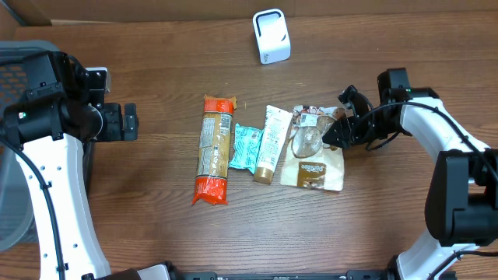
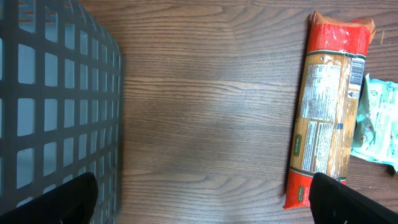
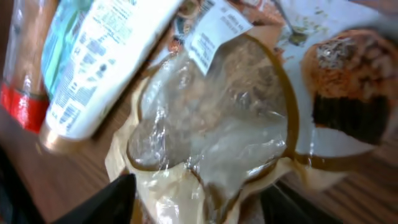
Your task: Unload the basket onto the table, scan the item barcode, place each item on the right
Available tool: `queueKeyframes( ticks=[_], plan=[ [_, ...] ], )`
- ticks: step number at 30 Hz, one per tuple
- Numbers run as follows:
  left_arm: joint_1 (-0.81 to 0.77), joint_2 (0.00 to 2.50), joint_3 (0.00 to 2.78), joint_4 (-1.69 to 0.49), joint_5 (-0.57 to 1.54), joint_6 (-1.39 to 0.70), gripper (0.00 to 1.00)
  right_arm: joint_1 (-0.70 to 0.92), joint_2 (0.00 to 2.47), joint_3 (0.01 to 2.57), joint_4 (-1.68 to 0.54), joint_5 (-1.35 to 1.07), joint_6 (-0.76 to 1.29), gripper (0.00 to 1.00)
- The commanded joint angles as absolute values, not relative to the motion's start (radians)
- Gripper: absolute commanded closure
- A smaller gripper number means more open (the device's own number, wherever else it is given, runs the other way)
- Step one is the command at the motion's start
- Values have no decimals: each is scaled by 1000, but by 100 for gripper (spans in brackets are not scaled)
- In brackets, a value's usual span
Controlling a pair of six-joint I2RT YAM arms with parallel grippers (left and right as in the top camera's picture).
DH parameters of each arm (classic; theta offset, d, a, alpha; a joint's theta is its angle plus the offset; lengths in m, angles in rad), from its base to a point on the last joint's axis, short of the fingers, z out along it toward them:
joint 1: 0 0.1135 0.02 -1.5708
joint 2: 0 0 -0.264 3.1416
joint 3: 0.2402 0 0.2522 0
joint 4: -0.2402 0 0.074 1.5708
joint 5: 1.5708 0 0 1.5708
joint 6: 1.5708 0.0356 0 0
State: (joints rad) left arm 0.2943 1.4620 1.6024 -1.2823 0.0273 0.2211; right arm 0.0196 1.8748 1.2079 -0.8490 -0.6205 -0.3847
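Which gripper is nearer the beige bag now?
Right. The right gripper is at the beige bag's upper right edge; the left gripper sits far left, beyond the pasta.

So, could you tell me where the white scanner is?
In the overhead view the white scanner stands alone at top centre, beyond the white tube.

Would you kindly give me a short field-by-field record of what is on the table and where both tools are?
scanner: white, far side of the table
items in a row, left to right: pasta pack, teal packet, white tube, windowed snack bag
basket: grey mesh, far left
left tool: open, over bare table between basket and pasta pack
right tool: open, over the snack bag's right side
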Motion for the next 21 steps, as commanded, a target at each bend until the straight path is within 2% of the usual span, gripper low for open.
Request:
queueKeyframes(
  ticks=[1,6,12,21],
  plan=[
    [292,1446,1605,-1282,42,247,0,17,1876,1167,-811,-627,-308,17],
    [292,1446,1605,-1282,42,247,0,15,1876,1108,-765,-630,-209,5],
    [292,1446,1605,-1282,42,247,0,15,1876,1012,-659,-714,-128,2],
    [292,1446,1605,-1282,42,247,1,38,1880,962,-526,-780,-13,2]
  ],
)
